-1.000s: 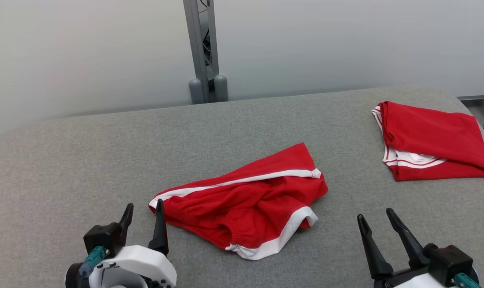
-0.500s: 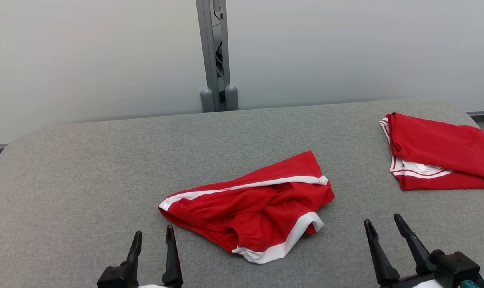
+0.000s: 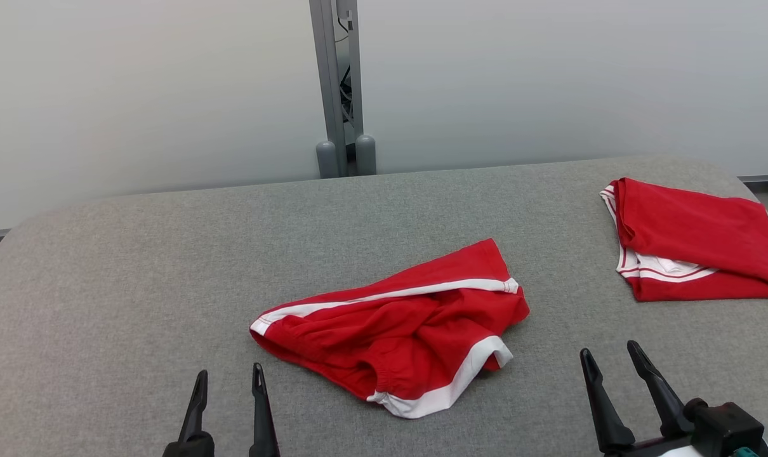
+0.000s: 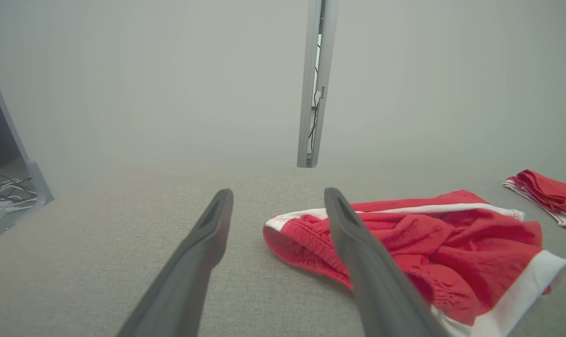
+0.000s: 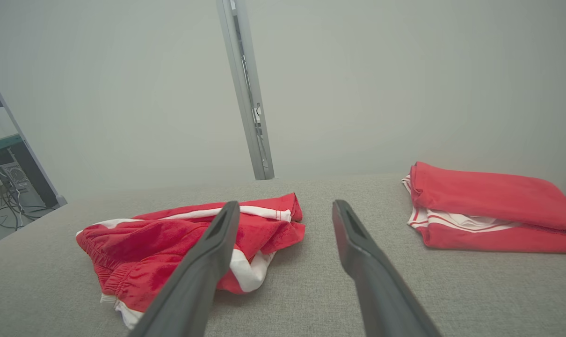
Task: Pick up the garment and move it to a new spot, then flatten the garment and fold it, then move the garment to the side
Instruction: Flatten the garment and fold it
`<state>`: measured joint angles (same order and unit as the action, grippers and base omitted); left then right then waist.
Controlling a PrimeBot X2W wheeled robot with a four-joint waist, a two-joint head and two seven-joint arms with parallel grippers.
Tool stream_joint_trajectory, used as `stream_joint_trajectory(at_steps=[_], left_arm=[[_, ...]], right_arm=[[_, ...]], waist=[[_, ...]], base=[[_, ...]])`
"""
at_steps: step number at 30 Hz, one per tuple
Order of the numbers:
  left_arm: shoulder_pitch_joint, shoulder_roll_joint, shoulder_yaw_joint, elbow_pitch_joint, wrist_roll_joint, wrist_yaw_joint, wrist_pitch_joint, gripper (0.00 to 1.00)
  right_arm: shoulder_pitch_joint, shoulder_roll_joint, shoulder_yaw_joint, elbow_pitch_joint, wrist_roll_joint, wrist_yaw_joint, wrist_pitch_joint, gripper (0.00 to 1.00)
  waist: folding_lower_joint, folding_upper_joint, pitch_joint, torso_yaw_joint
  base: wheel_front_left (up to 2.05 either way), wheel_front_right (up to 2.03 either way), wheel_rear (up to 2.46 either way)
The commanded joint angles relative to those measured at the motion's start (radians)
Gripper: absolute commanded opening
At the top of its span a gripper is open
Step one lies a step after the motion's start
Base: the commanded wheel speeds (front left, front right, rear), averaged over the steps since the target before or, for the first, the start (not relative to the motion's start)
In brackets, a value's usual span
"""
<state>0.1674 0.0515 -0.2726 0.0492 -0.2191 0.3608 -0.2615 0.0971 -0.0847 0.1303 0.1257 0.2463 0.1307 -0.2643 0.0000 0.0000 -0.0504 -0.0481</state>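
Note:
The garment [image 3: 397,330] is a pair of red shorts with white trim, lying crumpled near the middle of the grey table [image 3: 136,285]. It also shows in the left wrist view [image 4: 428,243] and the right wrist view [image 5: 170,243]. My left gripper [image 3: 228,377] stands open at the lower left, short of the shorts' waistband end, with nothing between its fingers. Near the lower right my right gripper [image 3: 609,357] is open too, clear of the shorts' hem. In each wrist view the open fingers [image 4: 203,252] [image 5: 358,252] hover above the table.
A second red garment [image 3: 688,241] lies folded at the table's far right, seen also in the right wrist view [image 5: 489,210]. A grey post [image 3: 336,89] rises behind the table against pale wall panels. Cables lie on the floor at the left [image 4: 2,196].
The head camera shifted, so the whole picture slid. My left gripper has drawn back toward the bottom edge, its white wrist now out of frame. The shorts lie as before.

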Motion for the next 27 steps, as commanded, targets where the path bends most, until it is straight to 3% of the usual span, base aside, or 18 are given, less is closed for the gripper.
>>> stream_joint_trajectory(at_steps=[1, 14, 22, 24, 27], left_arm=[[0.003, 0.003, 0.007, 0.003, 0.006, -0.004, -0.004, 1.0], [-0.085, 0.002, 0.017, 0.138, -0.035, -0.047, -0.004, 1.0], [-0.275, 0.001, 0.028, 0.365, -0.342, -0.12, 0.0, 1.0], [-0.33, 0.002, 0.022, 0.403, -0.436, -0.13, 0.024, 1.0], [-0.408, 0.002, 0.008, 0.464, -0.486, -0.124, 0.055, 1.0]], right_arm=[[0.01, -0.001, -0.003, -0.004, -0.002, 0.0, 0.0, 1.0], [-0.008, 0.009, 0.003, -0.002, 0.005, 0.0, 0.0, 1.0], [-0.042, -0.017, 0.042, 0.003, 0.021, 0.0, 0.0, 1.0], [-0.052, -0.023, 0.043, 0.0, 0.026, 0.0, 0.0, 1.0], [-0.063, -0.033, 0.045, -0.003, 0.031, 0.0, 0.0, 1.0]], waist=[[0.0, 0.0, 0.0, 0.0], [0.0, 0.0, 0.018, -0.007], [0.0, 0.0, 0.073, -0.03], [0.0, 0.0, 0.097, -0.034], [0.0, 0.0, 0.131, -0.038]], base=[[0.0, 0.0, 0.0], [0.0, 0.0, 0.0], [0.0, 0.0, 0.0], [0.0, 0.0, 0.0], [0.0, 0.0, 0.0]])
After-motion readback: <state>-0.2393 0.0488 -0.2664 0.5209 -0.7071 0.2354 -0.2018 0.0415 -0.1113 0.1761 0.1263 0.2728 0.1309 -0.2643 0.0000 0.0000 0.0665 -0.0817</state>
